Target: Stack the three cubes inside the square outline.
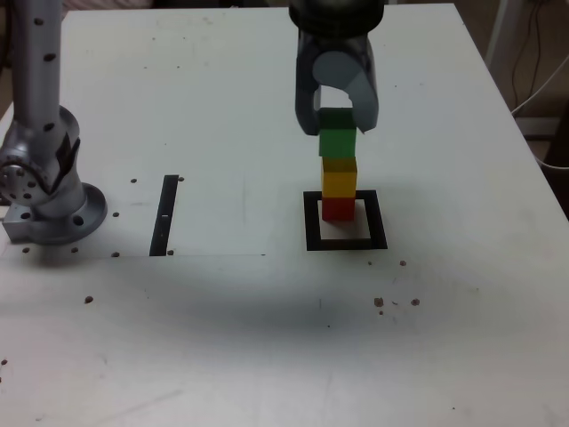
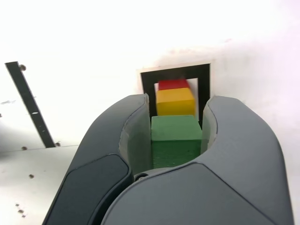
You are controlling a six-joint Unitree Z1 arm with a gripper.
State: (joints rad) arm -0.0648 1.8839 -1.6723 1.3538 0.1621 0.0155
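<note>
White and flat, the table (image 1: 267, 356) carries a scatter of small dark specks, a narrow black strip (image 1: 164, 215) well to the exterior view's left of the square outline (image 1: 346, 243), and the arm's grey base (image 1: 44, 191) further that way, while cables (image 1: 542, 80) hang past the table's far corner. Inside the square outline the red cube (image 1: 337, 208) sits on the cream centre with the yellow cube (image 1: 339, 176) on it. The gripper (image 1: 337, 114) is clamped on the green cube (image 1: 337, 138), held squarely over the yellow cube, probably to keep the column straight until release; whether green rests on yellow I cannot tell.
</note>
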